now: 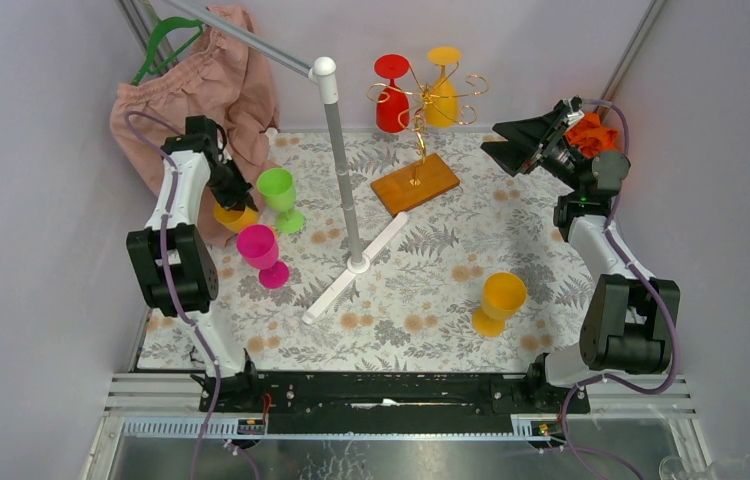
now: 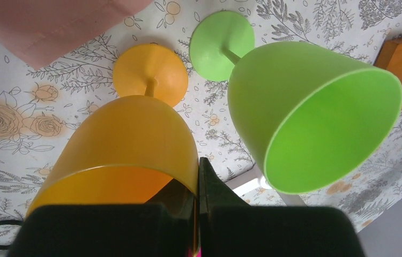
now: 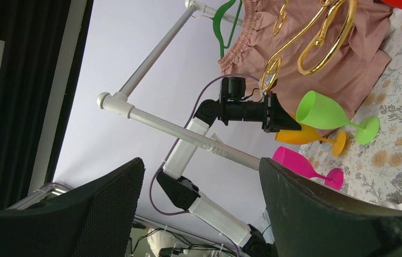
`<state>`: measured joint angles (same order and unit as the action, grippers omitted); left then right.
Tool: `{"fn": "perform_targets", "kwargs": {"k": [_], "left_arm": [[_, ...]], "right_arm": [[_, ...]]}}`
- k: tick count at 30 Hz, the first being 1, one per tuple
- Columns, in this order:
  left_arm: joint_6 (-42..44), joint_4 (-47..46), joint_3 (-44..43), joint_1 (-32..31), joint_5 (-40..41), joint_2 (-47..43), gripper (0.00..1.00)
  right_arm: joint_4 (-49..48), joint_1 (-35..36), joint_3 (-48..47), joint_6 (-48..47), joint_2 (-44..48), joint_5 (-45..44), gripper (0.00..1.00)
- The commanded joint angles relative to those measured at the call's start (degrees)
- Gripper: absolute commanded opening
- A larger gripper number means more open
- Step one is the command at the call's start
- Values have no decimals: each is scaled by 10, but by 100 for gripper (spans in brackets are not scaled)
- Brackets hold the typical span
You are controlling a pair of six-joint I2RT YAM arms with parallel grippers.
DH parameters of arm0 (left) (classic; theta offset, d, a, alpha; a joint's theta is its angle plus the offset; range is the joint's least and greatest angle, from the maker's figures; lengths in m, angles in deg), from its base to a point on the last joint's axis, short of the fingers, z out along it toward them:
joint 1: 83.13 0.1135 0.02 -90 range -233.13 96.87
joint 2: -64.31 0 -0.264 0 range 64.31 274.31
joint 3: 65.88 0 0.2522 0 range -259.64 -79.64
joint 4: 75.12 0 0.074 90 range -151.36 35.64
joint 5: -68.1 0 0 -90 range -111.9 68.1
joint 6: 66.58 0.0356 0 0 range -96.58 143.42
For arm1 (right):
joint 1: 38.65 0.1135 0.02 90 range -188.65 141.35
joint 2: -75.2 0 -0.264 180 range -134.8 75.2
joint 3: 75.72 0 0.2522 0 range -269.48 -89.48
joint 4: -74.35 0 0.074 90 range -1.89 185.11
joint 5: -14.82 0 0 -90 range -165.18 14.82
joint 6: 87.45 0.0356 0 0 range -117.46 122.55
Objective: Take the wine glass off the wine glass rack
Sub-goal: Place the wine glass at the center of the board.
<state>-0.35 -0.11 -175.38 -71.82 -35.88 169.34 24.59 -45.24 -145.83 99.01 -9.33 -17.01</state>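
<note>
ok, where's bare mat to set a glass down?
Widest: mat between the rack base, the right arm and the lone yellow glass. Also front centre, nearer than the white cross foot. Crowded left: green glass, pink glass and the orange glass held by the left gripper.

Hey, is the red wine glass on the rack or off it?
On. The red wine glass hangs upside down from the gold rack, beside a yellow one.

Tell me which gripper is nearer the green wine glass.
Left. The left gripper is shut on the orange glass at its rim, right beside the green wine glass. The right gripper hangs open across the table, near the far right corner.
</note>
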Motion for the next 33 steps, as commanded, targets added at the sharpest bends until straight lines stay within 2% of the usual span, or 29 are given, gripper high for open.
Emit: {"fn": "perform_targets", "kwargs": {"k": [1, 4, 8, 14, 19, 21, 24, 33], "left_arm": [[3, -29, 1, -7, 20, 21, 0], [4, -29, -5, -11, 36, 34, 0], [0, -15, -23, -27, 100, 56, 0], [-3, -13, -30, -36, 117, 69, 1], [0, -13, -27, -38, 121, 68, 15], [5, -10, -31, -39, 122, 65, 25], [10, 1, -47, -39, 122, 63, 29], [11, 32, -91, -39, 125, 48, 33]], "right_arm": [[-31, -4, -2, 1, -4, 10, 86], [-31, -5, -2, 0, -7, 9, 86], [-34, -5, -1, 1, -14, 9, 86], [-40, -6, -1, 3, -21, 9, 86], [-42, -6, 1, 3, -23, 9, 86], [-43, -7, 2, 5, -24, 9, 86], [-43, -7, 2, 4, -24, 9, 86], [-44, -7, 3, 7, -21, 8, 86]]}}
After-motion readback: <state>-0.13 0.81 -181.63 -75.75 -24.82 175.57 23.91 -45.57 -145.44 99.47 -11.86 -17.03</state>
